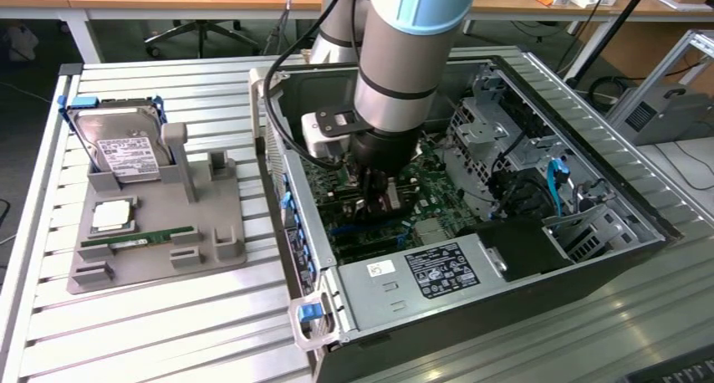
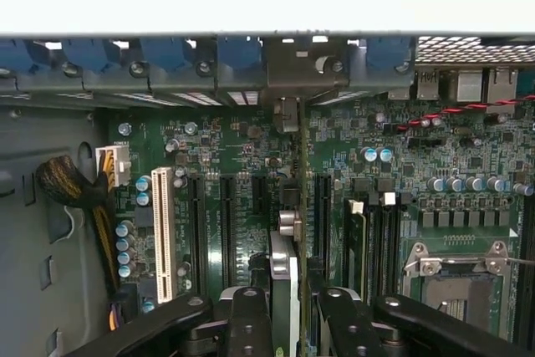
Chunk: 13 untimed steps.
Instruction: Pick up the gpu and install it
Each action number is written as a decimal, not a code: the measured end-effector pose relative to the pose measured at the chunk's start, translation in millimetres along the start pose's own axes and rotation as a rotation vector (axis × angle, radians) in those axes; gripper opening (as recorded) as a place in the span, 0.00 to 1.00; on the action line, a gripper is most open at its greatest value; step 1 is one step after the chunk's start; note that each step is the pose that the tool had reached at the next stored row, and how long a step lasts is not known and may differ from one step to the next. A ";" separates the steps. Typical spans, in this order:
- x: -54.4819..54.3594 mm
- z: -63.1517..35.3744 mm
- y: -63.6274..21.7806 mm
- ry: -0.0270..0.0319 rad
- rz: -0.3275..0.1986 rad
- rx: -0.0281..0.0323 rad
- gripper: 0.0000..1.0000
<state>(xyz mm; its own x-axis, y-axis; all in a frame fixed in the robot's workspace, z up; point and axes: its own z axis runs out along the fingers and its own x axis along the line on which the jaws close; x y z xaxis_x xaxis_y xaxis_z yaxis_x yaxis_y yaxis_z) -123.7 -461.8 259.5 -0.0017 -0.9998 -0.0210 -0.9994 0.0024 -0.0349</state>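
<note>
Item: gpu (image 2: 284, 290), which we hold edge-on, upright btwn gripper (image 2: 288, 307) fingers clamped on it, inside pc case (image 1: 624, 191), above motherboard (image 2: 251, 165) slots so its edge lines up w/ them.

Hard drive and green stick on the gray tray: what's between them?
A square silver chip sits between the hard drive and the green stick, in the exterior view.

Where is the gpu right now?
The gpu stands edge-on between the tool's fingers, over the motherboard slots inside the computer case.
</note>
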 end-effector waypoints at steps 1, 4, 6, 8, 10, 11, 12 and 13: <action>-0.4 0.2 0.0 0.0000 0.000 0.0000 0.27; -0.7 0.5 0.1 -0.0005 0.000 -0.0002 0.27; -1.0 1.1 0.0 -0.0007 0.000 -0.0001 0.27; -1.0 1.9 0.1 -0.0008 0.000 -0.0001 0.27; -1.0 2.8 0.1 -0.0006 0.000 -0.0002 0.27; -1.0 3.4 0.1 -0.0007 0.000 -0.0001 0.27; -1.0 3.9 0.2 -0.0006 0.000 -0.0003 0.27; -1.0 4.2 0.1 -0.0006 0.000 -0.0002 0.27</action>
<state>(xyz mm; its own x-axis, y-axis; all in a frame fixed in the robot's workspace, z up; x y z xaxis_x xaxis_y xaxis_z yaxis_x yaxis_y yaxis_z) -123.7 -460.7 255.3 -0.0017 -0.9998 -0.0215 -0.9994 0.0024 -0.0346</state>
